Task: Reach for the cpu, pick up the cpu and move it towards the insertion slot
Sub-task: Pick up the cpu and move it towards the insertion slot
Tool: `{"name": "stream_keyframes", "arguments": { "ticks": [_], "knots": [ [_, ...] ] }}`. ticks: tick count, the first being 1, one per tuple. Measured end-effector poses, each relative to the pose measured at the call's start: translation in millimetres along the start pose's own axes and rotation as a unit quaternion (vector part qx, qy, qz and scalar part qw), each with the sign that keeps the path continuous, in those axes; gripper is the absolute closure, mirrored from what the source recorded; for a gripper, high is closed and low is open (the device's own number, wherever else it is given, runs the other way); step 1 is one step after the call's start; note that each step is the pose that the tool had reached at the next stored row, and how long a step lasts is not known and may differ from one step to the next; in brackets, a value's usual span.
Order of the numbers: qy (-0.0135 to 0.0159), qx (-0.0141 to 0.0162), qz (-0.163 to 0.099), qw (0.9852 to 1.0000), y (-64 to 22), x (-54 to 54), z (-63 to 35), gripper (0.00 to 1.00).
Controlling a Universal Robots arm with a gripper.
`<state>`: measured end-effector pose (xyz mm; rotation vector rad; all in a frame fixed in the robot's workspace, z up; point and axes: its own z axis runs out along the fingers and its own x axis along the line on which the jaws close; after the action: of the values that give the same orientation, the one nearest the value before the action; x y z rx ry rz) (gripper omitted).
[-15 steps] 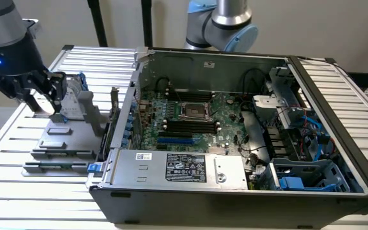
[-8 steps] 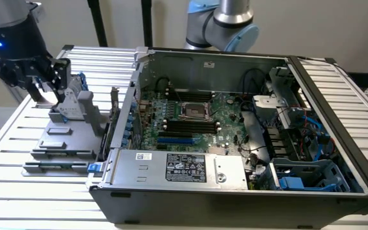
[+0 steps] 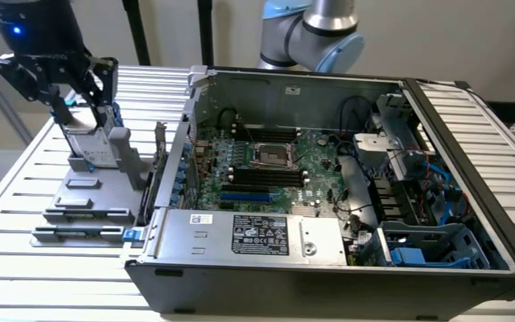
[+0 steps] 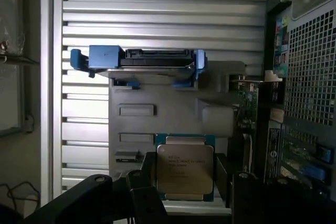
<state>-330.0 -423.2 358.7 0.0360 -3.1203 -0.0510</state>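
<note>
The cpu (image 3: 88,145) is held in my gripper above a grey holder (image 3: 105,188) on the slatted table, at the exterior view's left. In the wrist view the cpu (image 4: 185,169) shows its silvery lid with printed text and a blue-green edge. My gripper (image 3: 80,121) is closed on it, with a dark finger on each side of the chip (image 4: 143,182) and both touching it as far as I can see. The insertion slot (image 3: 268,154), a shiny square frame with a dark centre, lies on the green board inside the open computer case (image 3: 239,268).
A hard drive with blue rails (image 4: 139,59) lies at the far end of the grey holder. An expansion card (image 4: 247,103) stands between the holder and the case wall. Long black memory slots (image 3: 262,178) and a blue slot (image 3: 244,198) flank the socket.
</note>
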Motion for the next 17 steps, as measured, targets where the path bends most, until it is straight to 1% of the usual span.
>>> {"name": "stream_keyframes", "arguments": {
  "ticks": [3,6,9,17],
  "knots": [
    [0.0011,0.0,0.0,1.0,0.1,-13.2,-11.8,0.46],
    [0.002,0.0,0.0,1.0,0.0,-27.0,-20.2,0.46],
    [0.0025,0.0,0.0,1.0,-0.2,-40.2,-23.4,0.46],
    [0.003,-0.0004,0.0,1.0,-0.9,-76.6,-27.1,0.46]
  ]
}}
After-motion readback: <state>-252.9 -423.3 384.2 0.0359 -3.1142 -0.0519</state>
